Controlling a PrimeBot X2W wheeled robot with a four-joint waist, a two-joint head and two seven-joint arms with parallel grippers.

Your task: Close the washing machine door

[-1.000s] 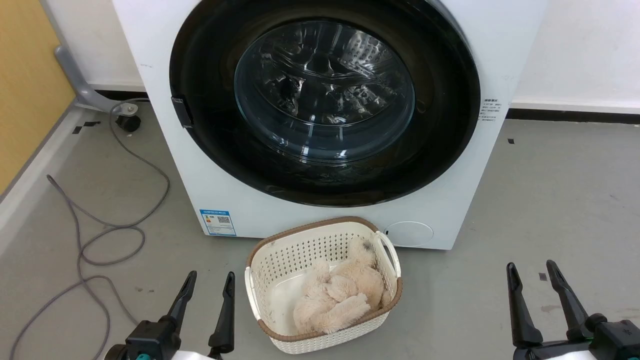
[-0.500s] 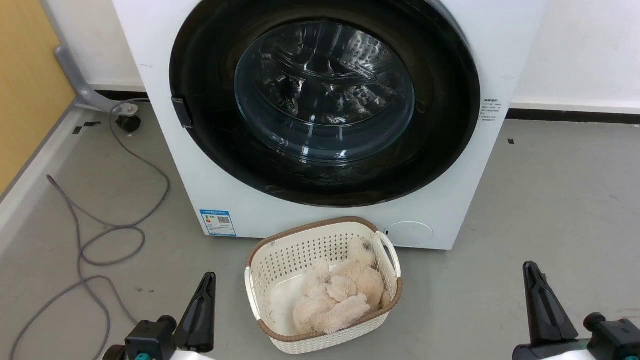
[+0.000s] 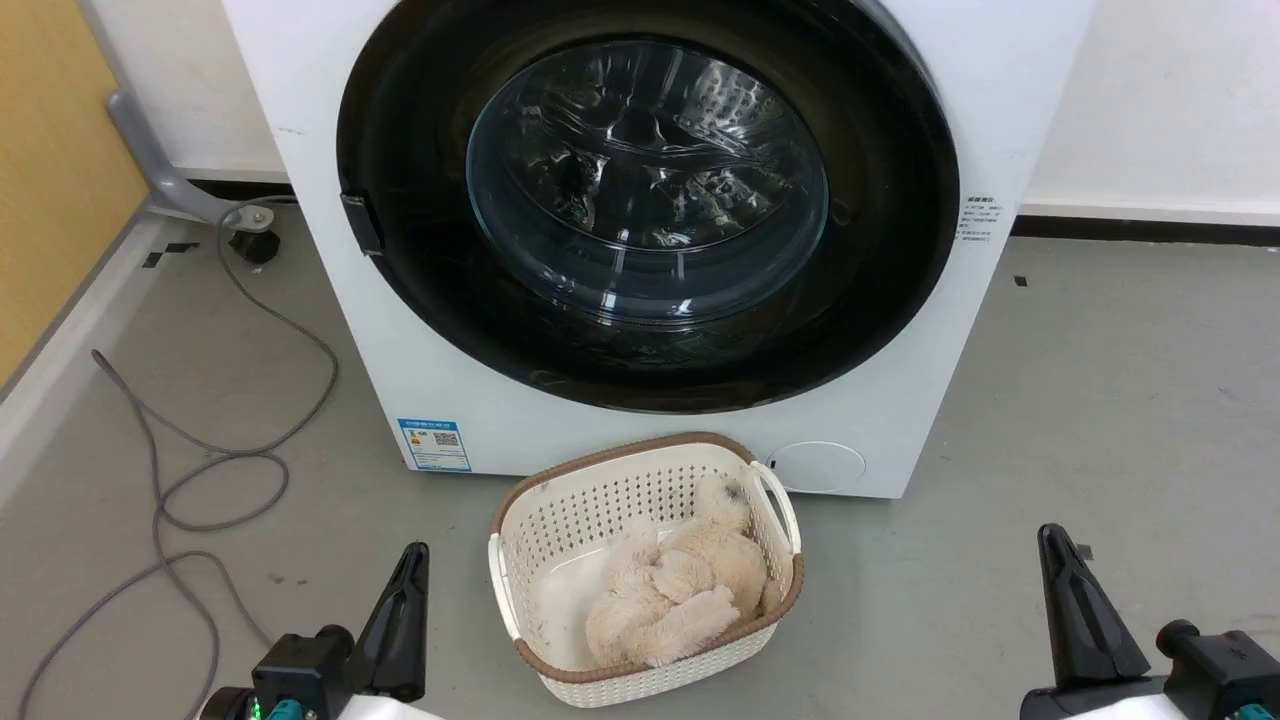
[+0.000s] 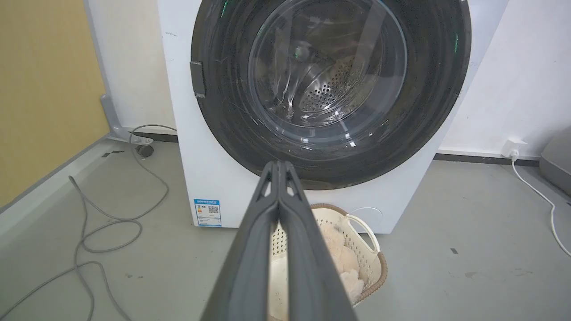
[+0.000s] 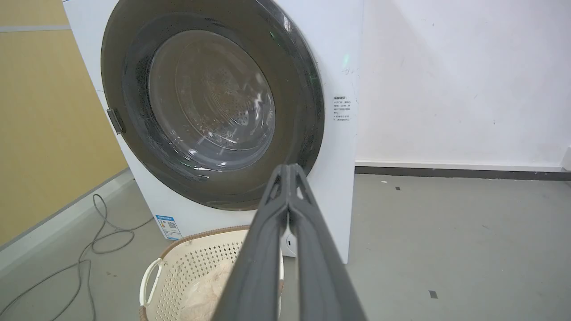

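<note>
Changed: the left end effector (image 3: 411, 560) and right end effector (image 3: 1050, 542) had their fingers spread a second ago; both pairs are now pressed together on nothing. Door, basket and cable have not shifted.
Left arm: low at the lower left of the head view, fingers pointing up toward the machine, just left of the basket; in its wrist view the two fingers meet at the tip.
Right arm: low at the lower right, well apart from the basket, over bare floor (image 3: 1110, 400).
Basket: a cream perforated basket (image 3: 600, 500) with a brown rim stands on the floor between the arms, close to the machine's front, with a fluffy beige plush (image 3: 680, 595) inside.
Cable: a grey cable (image 3: 190, 470) loops over the floor on the left.
Machine: the white washing machine (image 3: 600, 435) carries a blue sticker (image 3: 433, 445) low on its front.
Door: the washing machine door (image 3: 885, 250) lies flat against the front, steel drum showing through its glass window (image 3: 645, 180).
Behind: white wall (image 3: 1150, 100).
</note>
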